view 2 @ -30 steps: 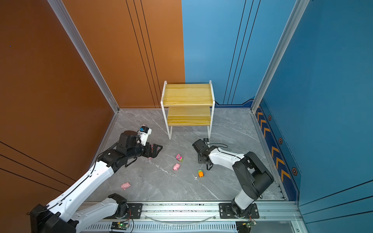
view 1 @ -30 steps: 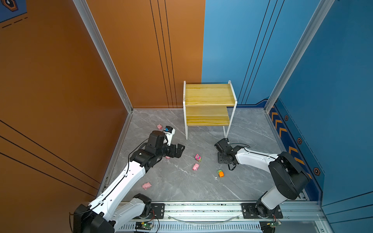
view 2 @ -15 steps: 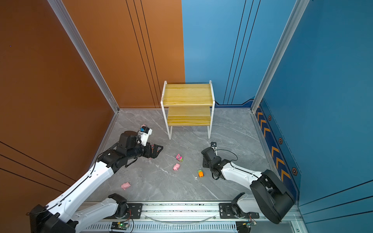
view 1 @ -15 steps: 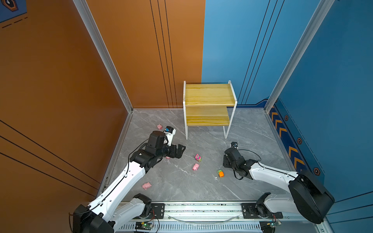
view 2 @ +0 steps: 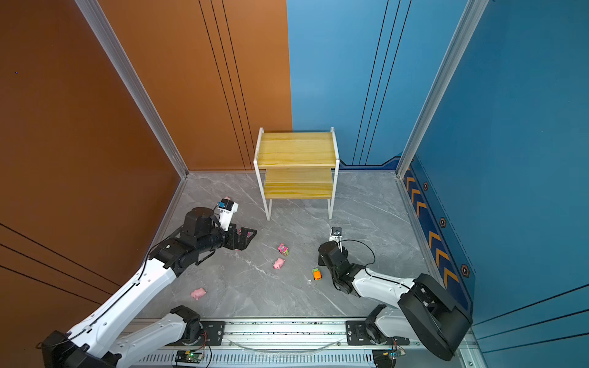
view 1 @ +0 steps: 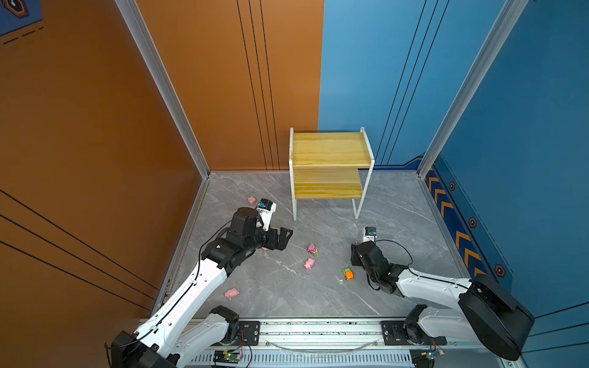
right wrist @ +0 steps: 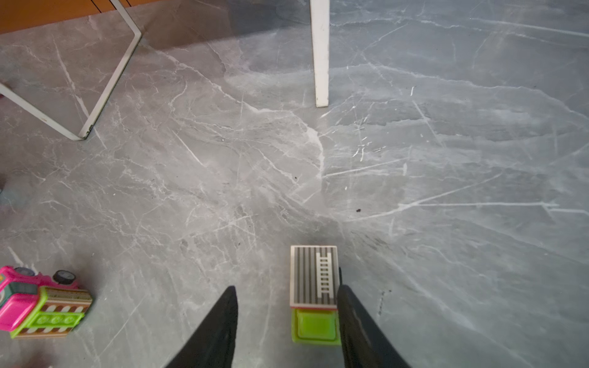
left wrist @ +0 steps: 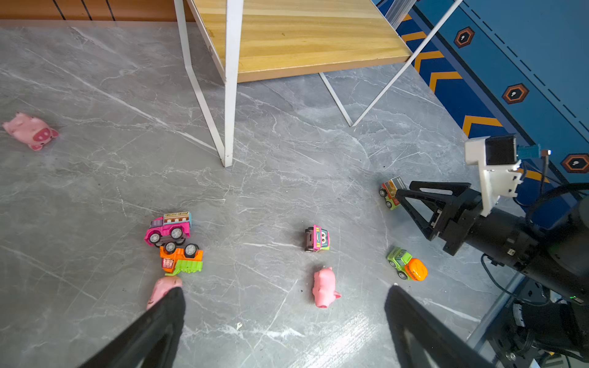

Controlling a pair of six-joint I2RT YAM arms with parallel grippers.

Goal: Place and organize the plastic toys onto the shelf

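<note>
In both top views the shelf (view 1: 330, 165) is standing bare with toys lying on the floor (view 2: 366, 204), the left wrist view is showing the left gripper (left wrist: 283, 306) spread wide, and the right wrist view is showing the right gripper (right wrist: 287, 306) gaping around a green truck (right wrist: 314, 296), one finger (right wrist: 350, 306) touching it.

Grey marble-pattern bench (view 1: 398, 204) carries yellow-board white-frame shelf (view 1: 328, 159), scattered small pink plastic pigs (view 1: 309, 264), bright boxy toy trucks (left wrist: 173, 226).
</note>
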